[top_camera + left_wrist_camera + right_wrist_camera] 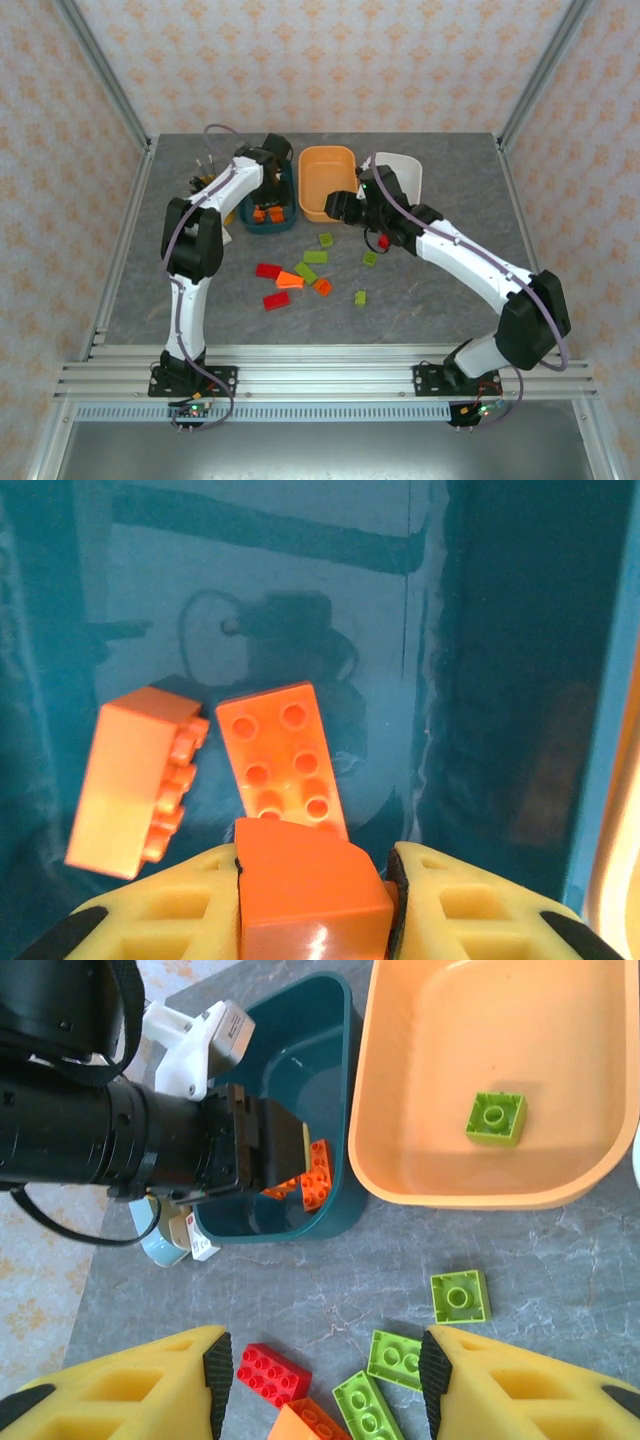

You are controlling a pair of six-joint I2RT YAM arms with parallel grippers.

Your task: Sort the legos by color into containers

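Note:
My left gripper (315,865) is down inside the dark teal bin (268,222), shut on an orange brick (310,890). Two more orange bricks (283,760) (135,780) lie on the teal floor just ahead of it. My right gripper (325,1380) hovers open and empty above the table, near the front of the orange bin (400,1175). That bin holds one green brick (495,1117). Below the right fingers lie a red brick (272,1373) and green bricks (460,1295) (400,1358). The white bin (405,170) stands behind the right arm.
Loose red (276,300), orange (290,280) and green (360,297) bricks are scattered on the grey table in front of the bins. A yellow pen cup (205,188) stands left of the teal bin. Metal frame posts border the table.

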